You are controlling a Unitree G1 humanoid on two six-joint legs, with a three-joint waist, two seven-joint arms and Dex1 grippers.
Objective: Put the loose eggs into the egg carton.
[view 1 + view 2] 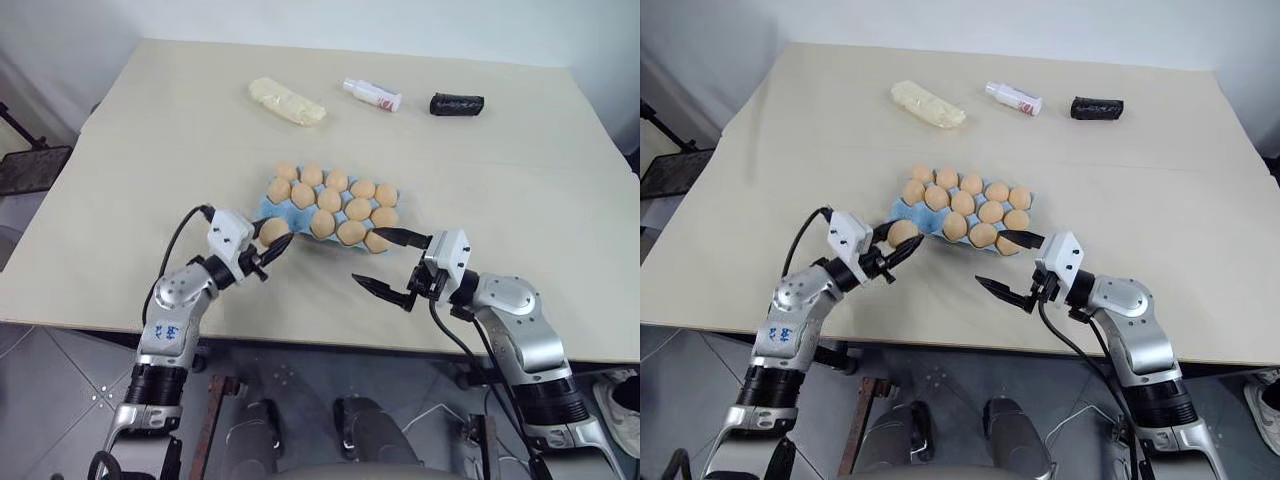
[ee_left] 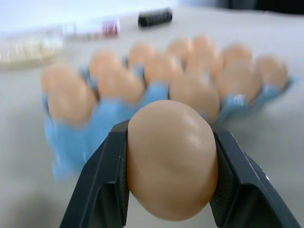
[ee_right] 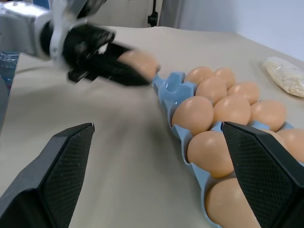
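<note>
The light-blue egg carton (image 1: 267, 205) lies mid-table with several orange-tan eggs (image 1: 330, 200) in its cups. Its near-left corner cup (image 3: 170, 86) holds nothing. My left gripper (image 1: 279, 243) is shut on one loose egg (image 2: 171, 159), held well above the table beside that corner. The same egg (image 3: 141, 61) shows between the black fingers in the right wrist view. My right gripper (image 1: 371, 257) stands open by the carton's near-right corner, one fingertip close to the front-row eggs, nothing between its fingers (image 3: 61, 161).
At the table's far side lie a pale yellow lumpy packet (image 1: 287, 101), a small white bottle (image 1: 372, 94) and a black roll (image 1: 457, 104). The table's front edge (image 1: 300, 338) runs just under both wrists.
</note>
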